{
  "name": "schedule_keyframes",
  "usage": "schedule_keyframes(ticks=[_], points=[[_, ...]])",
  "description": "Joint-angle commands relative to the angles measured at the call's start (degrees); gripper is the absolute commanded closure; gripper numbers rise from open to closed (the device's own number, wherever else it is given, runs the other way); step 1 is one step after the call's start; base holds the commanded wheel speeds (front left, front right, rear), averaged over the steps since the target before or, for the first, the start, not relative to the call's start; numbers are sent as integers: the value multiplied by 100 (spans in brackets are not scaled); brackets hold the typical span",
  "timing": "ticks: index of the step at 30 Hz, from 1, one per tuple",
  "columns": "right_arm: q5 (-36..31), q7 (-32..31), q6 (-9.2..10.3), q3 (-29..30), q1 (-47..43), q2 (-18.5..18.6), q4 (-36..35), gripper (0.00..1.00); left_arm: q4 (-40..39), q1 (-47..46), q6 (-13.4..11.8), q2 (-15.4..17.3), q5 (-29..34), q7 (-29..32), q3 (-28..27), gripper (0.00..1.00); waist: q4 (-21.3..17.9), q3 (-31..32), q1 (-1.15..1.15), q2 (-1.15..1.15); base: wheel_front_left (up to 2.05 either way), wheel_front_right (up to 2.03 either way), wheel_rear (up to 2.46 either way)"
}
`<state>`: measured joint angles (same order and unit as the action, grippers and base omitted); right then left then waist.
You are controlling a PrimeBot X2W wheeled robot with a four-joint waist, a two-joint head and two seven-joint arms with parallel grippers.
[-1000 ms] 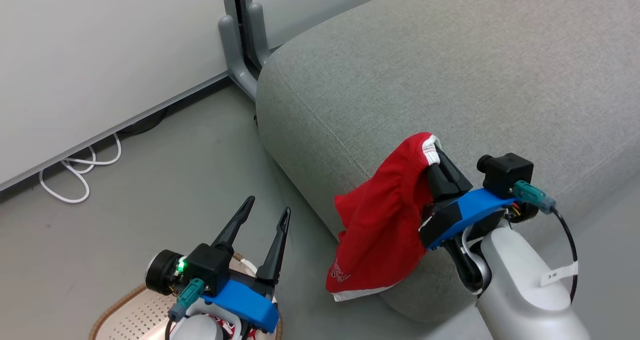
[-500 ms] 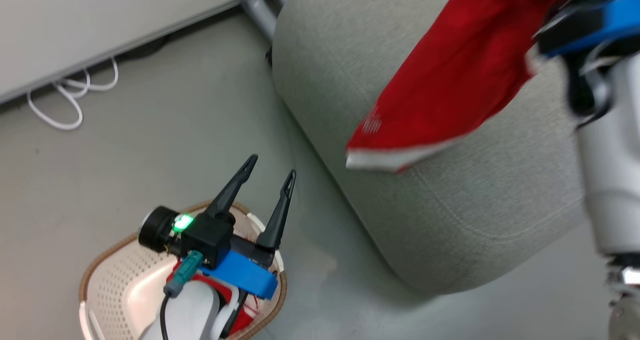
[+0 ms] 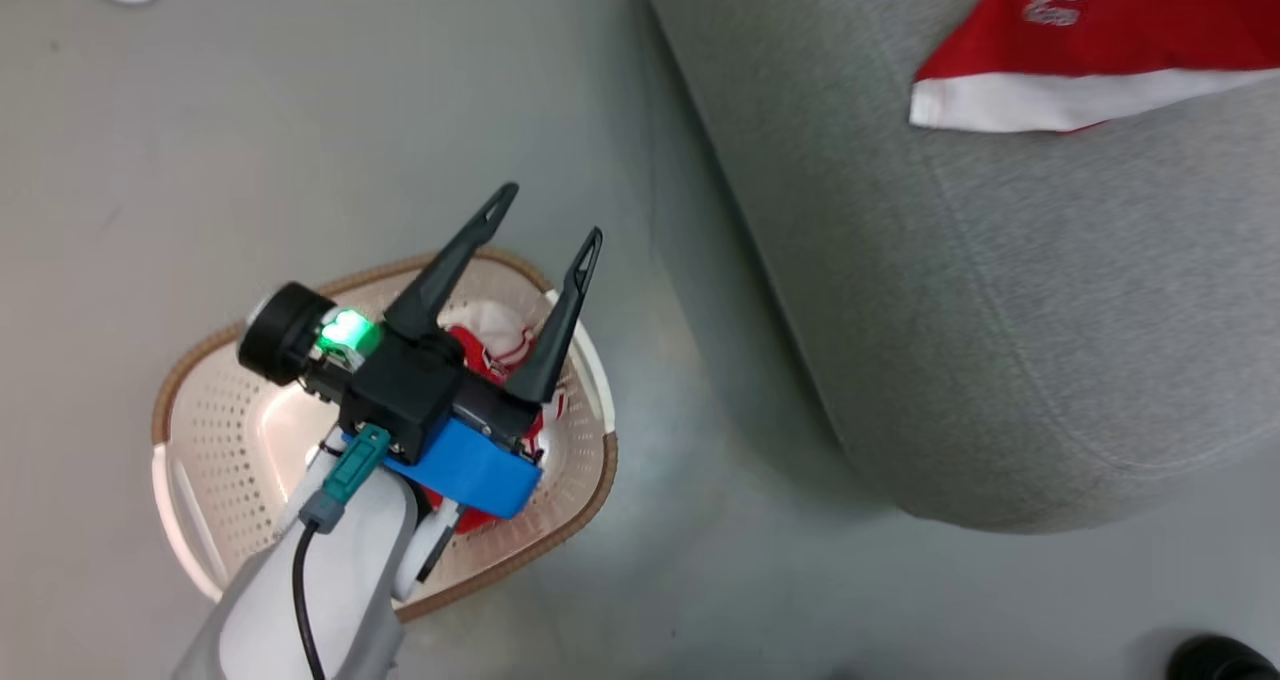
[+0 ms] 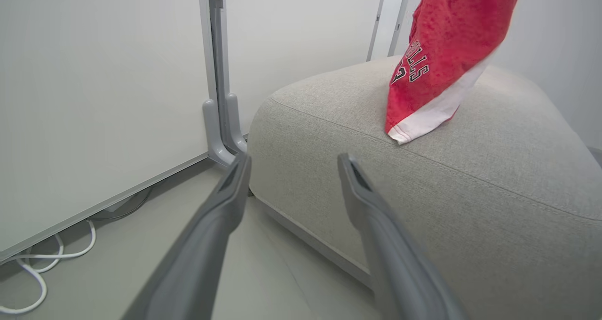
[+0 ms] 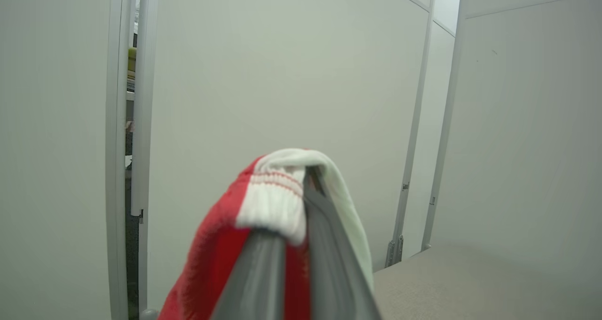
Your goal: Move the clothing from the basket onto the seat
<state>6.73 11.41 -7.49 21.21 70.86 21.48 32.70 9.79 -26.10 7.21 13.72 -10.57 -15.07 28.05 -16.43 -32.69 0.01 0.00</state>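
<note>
Above the basket (image 3: 215,415), left gripper (image 3: 553,210) spread wide and empty over a red garment (image 3: 492,348) (head view). Right wrist view: right gripper (image 5: 291,223) clamped on a second garment (image 5: 216,254) at its waistband; left wrist view: its hem at the grey seat (image 4: 470,193), partitions (image 4: 94,99) behind

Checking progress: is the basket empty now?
No, red-and-white clothing lies inside the basket, below the left fingers.

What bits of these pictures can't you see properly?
- Head view: the left gripper covers most of the red garment in the basket.
- Left wrist view: lettering on the hanging garment is folded and cut off by the top edge.
- Head view: a dark thing at the bottom right corner is cut off by the edge.
</note>
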Motion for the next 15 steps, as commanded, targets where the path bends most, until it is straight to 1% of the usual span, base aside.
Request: schedule_keyframes(ticks=[1,4,7,15], points=[[-58,41,-1,67,80,74,13,100,-45,-131,44,35,27,-16,-13,0,212,-331,-1,0,0,0,0],[-234,82,-1,232,-40,107,199,100,-148,-243,44,85,57,-16,9,0,278,-549,-1,0,0,0,0],[-321,141,-1,360,-231,54,516,100,-226,-278,44,123,100,-16,-25,0,304,-714,-1,0,0,0,0],[-577,277,-1,543,-595,-178,1641,100,-257,-319,44,167,173,-16,-32,0,357,-931,-1,0,0,0,0]])
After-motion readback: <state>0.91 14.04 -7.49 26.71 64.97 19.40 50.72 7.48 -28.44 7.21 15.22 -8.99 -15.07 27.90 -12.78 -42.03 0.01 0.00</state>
